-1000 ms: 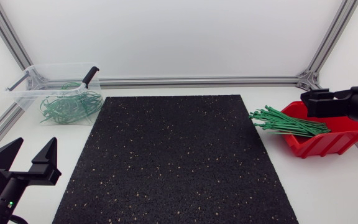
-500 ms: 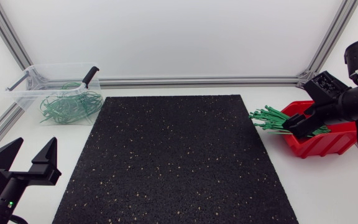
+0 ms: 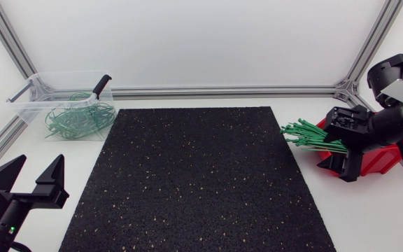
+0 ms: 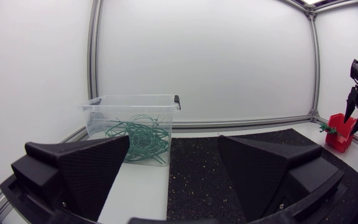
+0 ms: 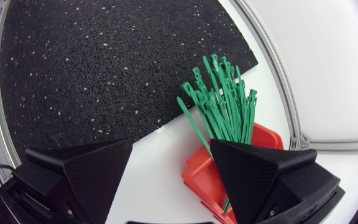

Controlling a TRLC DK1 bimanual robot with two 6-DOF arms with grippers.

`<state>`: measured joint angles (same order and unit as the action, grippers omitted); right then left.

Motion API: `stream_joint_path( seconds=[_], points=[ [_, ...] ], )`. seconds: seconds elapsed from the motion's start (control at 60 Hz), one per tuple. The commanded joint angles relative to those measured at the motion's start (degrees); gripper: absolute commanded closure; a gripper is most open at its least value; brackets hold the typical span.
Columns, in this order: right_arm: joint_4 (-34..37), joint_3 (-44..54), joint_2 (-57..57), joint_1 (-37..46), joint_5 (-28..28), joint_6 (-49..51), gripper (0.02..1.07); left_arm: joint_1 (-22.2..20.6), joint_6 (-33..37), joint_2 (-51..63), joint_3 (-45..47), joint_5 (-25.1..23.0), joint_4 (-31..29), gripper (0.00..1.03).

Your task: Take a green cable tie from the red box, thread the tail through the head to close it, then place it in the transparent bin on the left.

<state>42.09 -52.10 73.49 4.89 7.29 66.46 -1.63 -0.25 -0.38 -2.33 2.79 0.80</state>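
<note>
Green cable ties (image 5: 222, 106) lie just ahead of the wide-spread right gripper (image 5: 171, 146).

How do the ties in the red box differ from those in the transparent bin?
The box ties lie straight; the bin ties are curled into loops. The box ties form a bundle poking past the rim of the red box; the bin ties lie tangled inside the transparent bin. Both are green.

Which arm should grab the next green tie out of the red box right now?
Right. The open right gripper hangs right at the red box, with the green cable ties just ahead of it. The left gripper sits far off, across the black mat.
</note>
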Motion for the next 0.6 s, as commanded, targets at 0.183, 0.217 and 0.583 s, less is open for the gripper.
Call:
stream_joint_path(
  seconds=[0.183, 0.217, 0.583],
  points=[
    [0.4, -1.3, 1.7, -1.3, -1.0, 17.3, 0.16, 0.4, -1.2, -0.3, 2.3, -0.4, -0.9, 0.04],
    [0.4, -1.5, 1.7, -1.3, -1.0, 19.1, 0.16, 0.4, -1.2, -0.3, 2.3, -0.4, -0.9, 0.04],
    [6.3, -6.6, 7.1, -4.6, -3.4, 26.2, 0.32, 0.4, -1.2, -0.2, 2.3, -0.7, -1.0, 0.04]
  ],
)
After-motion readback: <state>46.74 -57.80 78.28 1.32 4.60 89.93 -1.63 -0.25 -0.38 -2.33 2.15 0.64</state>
